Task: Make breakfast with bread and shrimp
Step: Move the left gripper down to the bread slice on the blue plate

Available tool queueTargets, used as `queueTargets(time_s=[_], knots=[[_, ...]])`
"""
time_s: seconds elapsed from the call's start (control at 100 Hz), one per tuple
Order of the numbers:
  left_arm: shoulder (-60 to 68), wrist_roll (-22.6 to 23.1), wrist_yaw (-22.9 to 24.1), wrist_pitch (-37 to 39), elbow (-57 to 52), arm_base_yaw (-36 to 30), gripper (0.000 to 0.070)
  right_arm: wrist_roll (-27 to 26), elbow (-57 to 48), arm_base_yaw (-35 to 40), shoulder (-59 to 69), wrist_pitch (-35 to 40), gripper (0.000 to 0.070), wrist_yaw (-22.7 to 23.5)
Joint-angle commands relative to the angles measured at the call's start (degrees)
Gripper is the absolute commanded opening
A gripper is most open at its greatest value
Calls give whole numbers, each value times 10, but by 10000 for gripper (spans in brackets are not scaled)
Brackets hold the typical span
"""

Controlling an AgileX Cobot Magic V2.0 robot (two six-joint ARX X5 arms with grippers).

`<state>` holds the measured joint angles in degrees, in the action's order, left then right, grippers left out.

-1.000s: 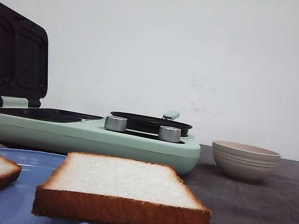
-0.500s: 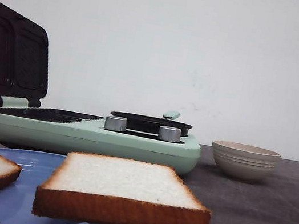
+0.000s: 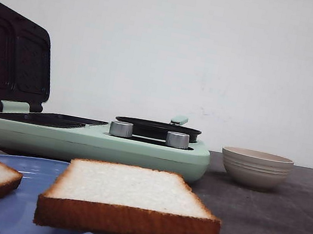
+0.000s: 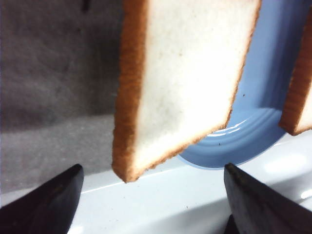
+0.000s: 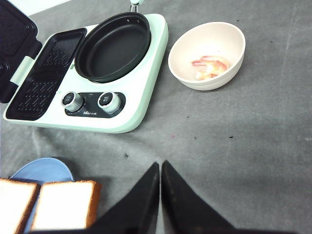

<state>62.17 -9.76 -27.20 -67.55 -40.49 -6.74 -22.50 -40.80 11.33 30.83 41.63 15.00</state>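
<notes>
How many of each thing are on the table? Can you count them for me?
Bread slices: 2
Blue plate: 1
Beige bowl: 1
Green breakfast cooker: 1
Black pan: 1
Shrimp: a few in the bowl, too small to count
Total besides shrimp: 6

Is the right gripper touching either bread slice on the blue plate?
Apart. The right wrist view shows the right gripper, fingers together, over bare grey cloth, with a clear gap to the nearer bread slice.

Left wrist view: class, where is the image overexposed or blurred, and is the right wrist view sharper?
Left wrist view: the bread slice is washed out and soft, with glare on the blue plate. Right wrist view: evenly lit, and the shrimp in the beige bowl are clear.
</notes>
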Motion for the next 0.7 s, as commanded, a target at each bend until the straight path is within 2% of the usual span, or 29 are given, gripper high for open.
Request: queueTargets(time_s=[0.0,0.2,0.69], knots=[[13,6,-3,3,-9,-5,516,7,-9,2,2,-5,0,2],[21,-4,-3,24,-9,-14,515,6,-9,2,2,-5,0,2],[63,3,-10,61,-9,-17,515,6,-9,2,2,-5,0,3]])
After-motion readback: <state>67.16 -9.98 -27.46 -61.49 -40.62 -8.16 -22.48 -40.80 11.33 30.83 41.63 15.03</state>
